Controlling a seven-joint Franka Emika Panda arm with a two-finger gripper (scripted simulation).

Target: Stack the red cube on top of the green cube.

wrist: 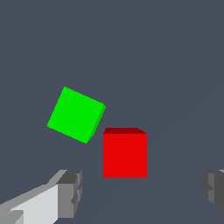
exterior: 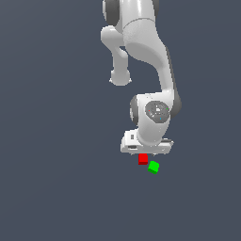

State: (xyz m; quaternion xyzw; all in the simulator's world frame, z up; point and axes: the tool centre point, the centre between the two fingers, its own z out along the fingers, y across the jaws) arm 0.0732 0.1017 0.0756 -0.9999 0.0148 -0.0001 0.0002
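The white Panda arm [exterior: 146, 52] reaches down from the top of the exterior view, its wrist bent so the gripper [exterior: 145, 154] points at the dark grey floor [exterior: 52, 188]. The red cube [exterior: 143, 159] sits directly under the hand, partly tucked beneath the white gripper body. Just beside it, toward the exterior view's right and a touch nearer the camera, lies the green cube [exterior: 153, 167]; from this view their corners look close, though whether they touch cannot be told there.

In the wrist view the claw is released: the two grey fingertips [wrist: 70, 192] stand wide apart, one at each side of the picture, and the red cube [wrist: 125, 155] lies in the space between them, closer to the one fingertip than to the other, with a clear gap to each pad. Nothing is grasped. The red cube faces the camera squarely, one side face showing as a thin darker strip. The green cube [wrist: 75, 114] rests on the floor [wrist: 166, 65] beyond the fingers, turned at an angle to the red one, its nearest corner just beside the red cube's upper edge with a narrow gap showing between them
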